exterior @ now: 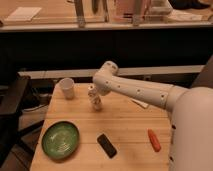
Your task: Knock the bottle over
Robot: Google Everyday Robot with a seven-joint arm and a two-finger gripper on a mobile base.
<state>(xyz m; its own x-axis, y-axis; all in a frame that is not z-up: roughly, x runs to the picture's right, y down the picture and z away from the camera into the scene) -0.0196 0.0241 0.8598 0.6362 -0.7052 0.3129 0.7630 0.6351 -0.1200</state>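
A small pale bottle [95,101] stands upright on the wooden table [125,130], right of the white paper cup [67,88]. My white arm reaches in from the right and its end hangs over the bottle. My gripper [93,93] is at the bottle's top, mostly hidden by the arm's wrist. The bottle's neck is hidden behind the gripper.
A green plate [60,140] lies at the front left. A black flat object [106,145] lies in the front middle. An orange carrot-like object [154,140] lies at the front right. A dark chair [12,107] stands left of the table, a counter behind it.
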